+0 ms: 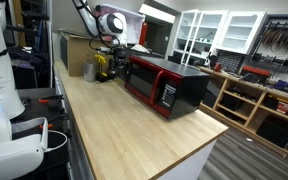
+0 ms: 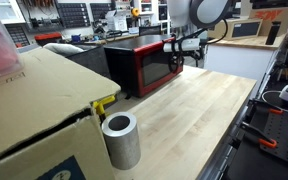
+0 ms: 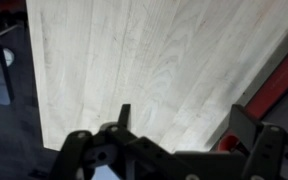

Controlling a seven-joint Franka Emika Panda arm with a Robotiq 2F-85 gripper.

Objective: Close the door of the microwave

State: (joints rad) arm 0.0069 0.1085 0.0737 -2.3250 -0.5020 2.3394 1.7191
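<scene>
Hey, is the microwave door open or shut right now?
Shut, or very nearly: in both exterior views the door lies flush with the red front of the microwave, and no pale interior shows.

**A:** Entry: readable text, brands, numbers, signs?
**B:** None legible in any view.
**A:** Microwave (image 1: 164, 88), button panel (image 1: 169, 97)?
**B:** Pale marks at 3 o'clock on the red front; too small to read.
**A:** Cardboard box (image 2: 34, 110)?
**B:** Dark patch (image 2: 70, 169) at 6 o'clock in an exterior view; blurred, unreadable.
</scene>
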